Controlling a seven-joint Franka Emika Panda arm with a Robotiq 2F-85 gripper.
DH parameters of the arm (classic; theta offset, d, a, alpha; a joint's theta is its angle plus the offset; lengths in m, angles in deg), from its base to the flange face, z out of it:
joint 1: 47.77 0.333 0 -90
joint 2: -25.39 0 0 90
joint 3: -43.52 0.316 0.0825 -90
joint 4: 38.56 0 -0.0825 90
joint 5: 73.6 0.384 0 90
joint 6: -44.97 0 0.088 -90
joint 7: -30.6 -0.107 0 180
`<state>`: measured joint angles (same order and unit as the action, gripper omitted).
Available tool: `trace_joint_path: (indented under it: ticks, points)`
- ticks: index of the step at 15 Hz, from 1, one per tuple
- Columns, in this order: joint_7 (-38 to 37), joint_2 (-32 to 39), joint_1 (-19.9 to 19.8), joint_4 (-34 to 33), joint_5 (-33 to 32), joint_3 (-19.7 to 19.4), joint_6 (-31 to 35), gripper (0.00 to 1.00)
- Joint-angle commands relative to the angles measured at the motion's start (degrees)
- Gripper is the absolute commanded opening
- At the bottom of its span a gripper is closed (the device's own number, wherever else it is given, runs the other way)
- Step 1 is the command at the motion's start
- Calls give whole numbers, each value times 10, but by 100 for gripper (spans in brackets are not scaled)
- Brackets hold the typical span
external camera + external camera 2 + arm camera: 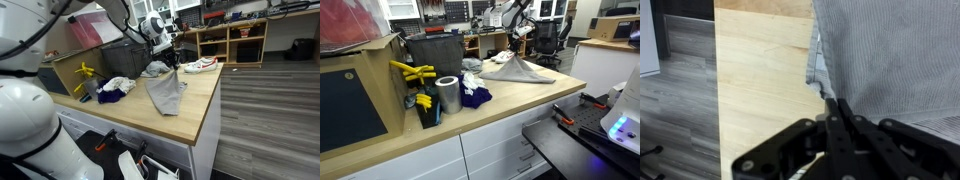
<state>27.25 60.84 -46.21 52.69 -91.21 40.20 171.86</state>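
At the far left of the wooden surface (pixel 515 108) stands a cardboard box (pixel 360 90), and some yellow pieces (pixel 410 70) are propped against its side (tools or toys, too small to tell). Next comes a dull metal cylinder (pixel 447 95), set upright on its end. Then there is a crumpled blue cloth (pixel 475 97) with a white cloth (pixel 472 80) bunched just behind it. Both lie slack in front of a dark bin (pixel 435 50), as dropped laundry would.

Right of that heap is the grey cloth (pixel 525 72), the one thing being handled. The hand (pixel 512 40) hangs above it with its jaws shut tight on a thin pinch of fabric. The wrist view shows this best: the hand (pixel 832 103) nips the very hem of the grey cloth (pixel 890 55), with bare wood beside it. Because only that one spot is raised, the fabric hangs like a tent, its top off the wood and its lower edges resting on the surface. Gripping the edge rather than the middle probably lets the sheet fall open instead of balling up.

Furthest right in an exterior view, a white and red shoe (pixel 200 65) lies on the surface just beyond the cloth.
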Motion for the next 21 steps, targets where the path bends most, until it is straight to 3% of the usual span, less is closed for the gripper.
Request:
trace_joint_path:
  ticks: [1, 20, 21]
  points:
    - [6, 23, -8, -23, 21, -8, -25, 1]
    - [-24, 54, -25, -28, 32, -36, -45, 1]
    - [-25, 54, -25, -27, 34, -35, -48, 26]
